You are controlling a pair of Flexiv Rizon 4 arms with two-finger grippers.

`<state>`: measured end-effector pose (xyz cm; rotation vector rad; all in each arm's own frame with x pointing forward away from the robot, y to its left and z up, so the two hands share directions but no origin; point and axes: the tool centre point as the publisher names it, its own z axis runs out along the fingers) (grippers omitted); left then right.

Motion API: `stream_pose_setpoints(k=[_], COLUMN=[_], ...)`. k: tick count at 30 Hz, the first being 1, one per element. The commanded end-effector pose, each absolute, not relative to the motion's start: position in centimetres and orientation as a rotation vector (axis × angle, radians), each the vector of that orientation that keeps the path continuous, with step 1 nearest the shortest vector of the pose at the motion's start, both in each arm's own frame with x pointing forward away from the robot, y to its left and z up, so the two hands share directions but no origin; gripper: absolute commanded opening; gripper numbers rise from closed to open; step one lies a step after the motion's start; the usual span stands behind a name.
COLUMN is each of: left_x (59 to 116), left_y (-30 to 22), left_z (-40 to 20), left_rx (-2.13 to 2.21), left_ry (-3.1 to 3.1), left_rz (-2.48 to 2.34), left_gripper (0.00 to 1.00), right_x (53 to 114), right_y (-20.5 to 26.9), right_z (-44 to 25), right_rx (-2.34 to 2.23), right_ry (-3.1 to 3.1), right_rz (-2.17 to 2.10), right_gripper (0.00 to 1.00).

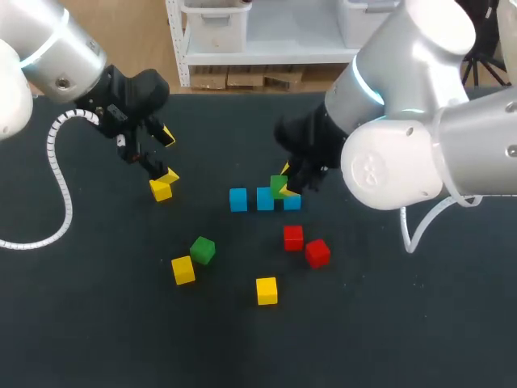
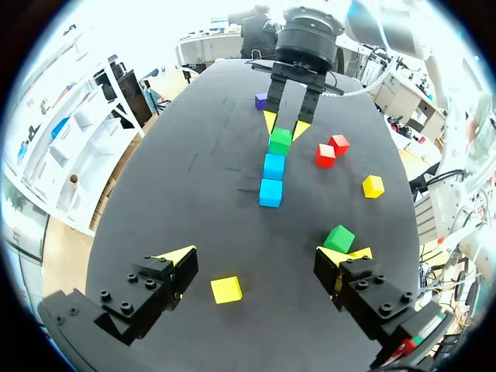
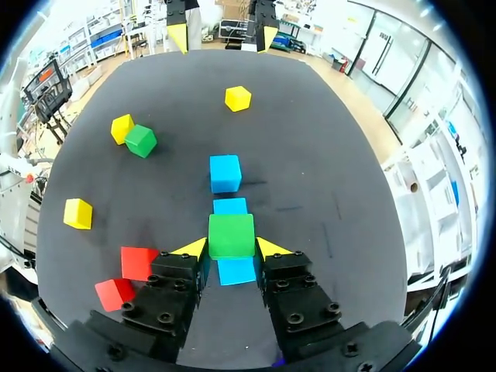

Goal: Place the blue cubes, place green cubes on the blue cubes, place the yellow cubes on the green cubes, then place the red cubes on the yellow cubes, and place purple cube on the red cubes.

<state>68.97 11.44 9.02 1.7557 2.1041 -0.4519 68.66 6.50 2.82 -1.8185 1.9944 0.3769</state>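
Green cube point(image 1: 279, 187) first: from the head view you'll find it under the right claw point(image 1: 283, 182), over the row of three blue cubes point(image 1: 237, 200), about where the middle and right ones meet. Your left claw point(image 1: 166, 156) hangs high above a yellow cube point(image 1: 161, 191), well apart from that row.

In the left wrist view, the yellow cube point(image 2: 226, 289) lies between the widely spread fingers of the left claw point(image 2: 260, 263), touching neither (a second green cube point(image 2: 339, 238) sits just beside one finger). Far ahead, the right claw point(image 2: 287, 124) pinches the green cube point(image 2: 280, 141).

In the right wrist view, you see the right claw point(image 3: 232, 249) clamped on the green cube point(image 3: 231, 235), both yellow tips pressed to its sides, with the blue cubes point(image 3: 225, 172) directly under and ahead of it. Whether it rests on them you cannot tell.
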Motion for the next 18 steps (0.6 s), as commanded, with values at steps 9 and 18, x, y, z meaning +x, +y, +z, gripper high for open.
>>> stream_pose_setpoints(k=[9,18], left_x=[68.90,68.90], left_y=[11.56,11.56], left_z=[8.99,8.99], left_rx=[1.756,1.756], left_ry=[2.099,2.099], left_rz=[-0.453,-0.453], left_gripper=[1.00,1.00], right_x=[68.99,69.10], right_y=[6.61,6.71], right_z=[2.65,2.66], right_rx=[-1.818,-1.820], right_ry=[1.991,1.985], right_rz=[0.382,0.389], right_gripper=[0.00,0.00])
